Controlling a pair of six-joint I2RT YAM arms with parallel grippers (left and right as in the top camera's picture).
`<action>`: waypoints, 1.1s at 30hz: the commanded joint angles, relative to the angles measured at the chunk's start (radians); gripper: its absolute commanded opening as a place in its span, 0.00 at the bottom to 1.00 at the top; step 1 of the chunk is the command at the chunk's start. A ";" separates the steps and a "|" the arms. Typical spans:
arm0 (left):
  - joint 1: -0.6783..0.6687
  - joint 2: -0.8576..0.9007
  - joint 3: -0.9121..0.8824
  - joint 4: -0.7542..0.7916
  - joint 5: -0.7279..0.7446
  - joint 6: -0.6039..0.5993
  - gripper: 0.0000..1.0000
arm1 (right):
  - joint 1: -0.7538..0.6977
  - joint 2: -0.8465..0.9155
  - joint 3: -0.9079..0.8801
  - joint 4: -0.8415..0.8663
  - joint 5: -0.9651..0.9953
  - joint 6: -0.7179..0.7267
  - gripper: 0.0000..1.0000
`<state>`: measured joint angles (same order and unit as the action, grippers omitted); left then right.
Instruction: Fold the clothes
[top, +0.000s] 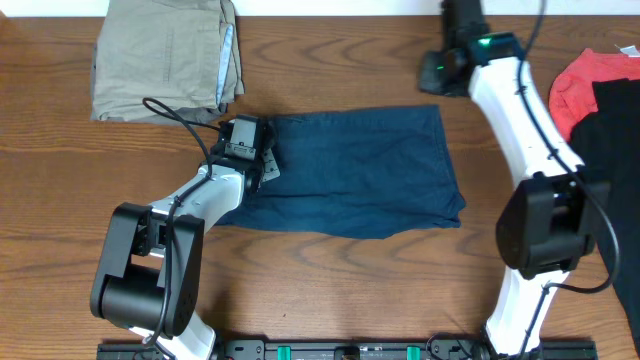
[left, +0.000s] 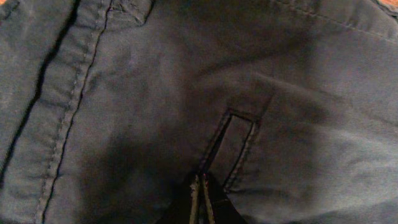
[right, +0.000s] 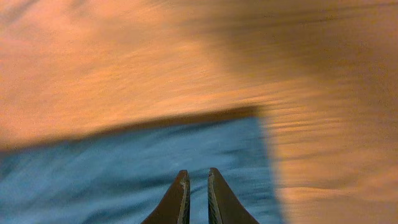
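Navy shorts lie flat mid-table, likely folded once; left gripper, pressed together on the left edge, pins cloth; right gripper, nearly closed, empty, hovers over the far-right corner.

Left wrist view. Dark navy shorts fill the frame. A double-stitched seam runs from 12 toward 7 o'clock. A welt pocket lies just below centre. At 6 o'clock, the left gripper fingertips are pressed together against the fabric.
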<state>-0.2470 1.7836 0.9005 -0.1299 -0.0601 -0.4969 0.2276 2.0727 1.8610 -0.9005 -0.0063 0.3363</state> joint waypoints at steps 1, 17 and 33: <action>0.003 -0.006 -0.013 -0.022 -0.031 0.006 0.06 | 0.086 0.010 -0.029 0.012 -0.143 -0.111 0.10; 0.003 -0.006 -0.013 -0.022 -0.031 0.006 0.06 | 0.257 0.243 -0.058 -0.018 -0.010 -0.218 0.01; 0.003 -0.006 -0.013 -0.022 -0.031 0.006 0.06 | 0.087 0.267 -0.058 -0.023 0.248 -0.218 0.02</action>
<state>-0.2470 1.7828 0.9005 -0.1310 -0.0601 -0.4969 0.3607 2.3081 1.8050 -0.9253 0.1333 0.1276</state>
